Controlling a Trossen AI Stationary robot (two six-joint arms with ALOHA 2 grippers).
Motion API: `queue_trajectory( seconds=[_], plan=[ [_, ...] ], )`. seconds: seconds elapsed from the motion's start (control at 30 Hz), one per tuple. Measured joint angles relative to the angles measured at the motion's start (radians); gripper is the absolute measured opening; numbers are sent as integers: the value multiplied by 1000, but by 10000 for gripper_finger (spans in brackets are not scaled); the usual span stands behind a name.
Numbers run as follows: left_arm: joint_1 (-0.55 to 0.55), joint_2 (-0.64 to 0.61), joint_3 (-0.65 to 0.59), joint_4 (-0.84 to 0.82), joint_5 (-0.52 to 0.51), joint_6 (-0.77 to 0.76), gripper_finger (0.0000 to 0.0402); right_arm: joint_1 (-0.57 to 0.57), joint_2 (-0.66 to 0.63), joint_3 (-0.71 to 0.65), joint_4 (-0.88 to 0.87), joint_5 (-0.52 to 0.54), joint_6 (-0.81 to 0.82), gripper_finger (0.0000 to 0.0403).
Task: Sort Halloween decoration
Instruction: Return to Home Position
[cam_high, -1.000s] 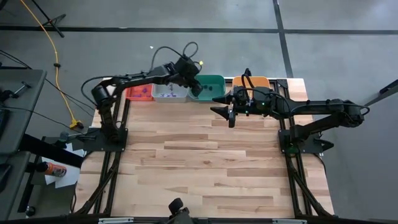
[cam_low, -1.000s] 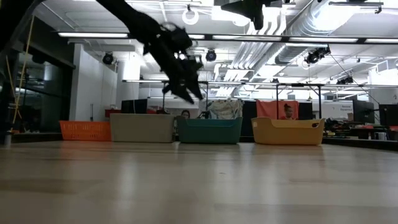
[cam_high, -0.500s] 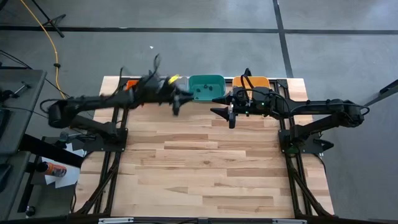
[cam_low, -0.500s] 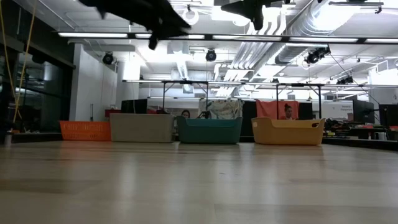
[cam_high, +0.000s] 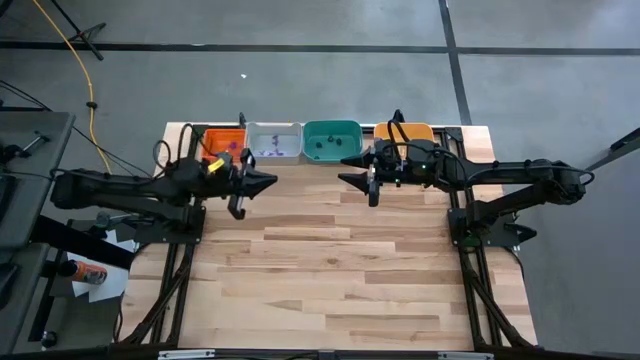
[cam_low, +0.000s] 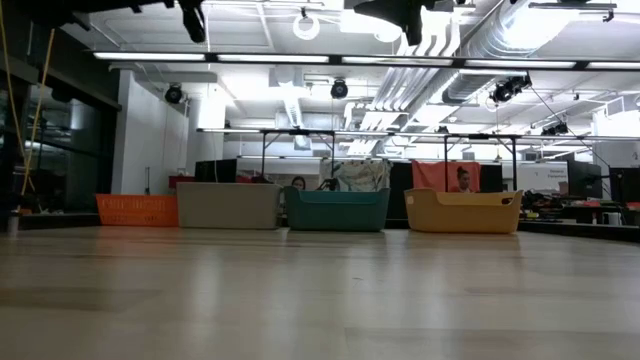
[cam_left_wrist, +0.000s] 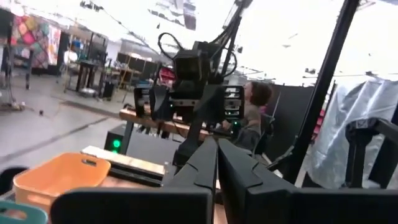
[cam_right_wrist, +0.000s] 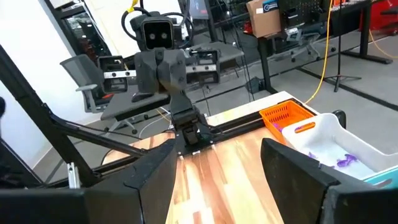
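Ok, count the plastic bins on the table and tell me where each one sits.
4, in a row along the table's far edge, left to right: red bin, grey bin, green bin, orange bin, the last partly under the right arm. None seems hidden.

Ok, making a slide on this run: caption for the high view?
Left gripper shut and right gripper open above a wooden table; trinkets lie in the trays.

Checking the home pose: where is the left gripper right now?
In the high view, the left gripper sits over the left side of the table, just in front of the red tray and the grey tray, pointing toward the right gripper.
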Motion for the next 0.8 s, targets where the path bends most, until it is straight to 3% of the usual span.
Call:
queue_trajectory(
  seconds=[0.27,0.57,0.73,0.8],
  plan=[
    [2,-120,1,-146,2,54,1,0,-140,-1,-148,-47,13,205],
    [-4,-128,-5,-174,1,54,0,8,-379,-3,-489,-23,55,85],
    [-30,-129,-64,-81,0,42,0,59,-455,-66,-502,-16,70,14],
    [-41,-129,-103,-14,-8,22,0,83,-477,-99,-503,11,86,5]
  ],
)
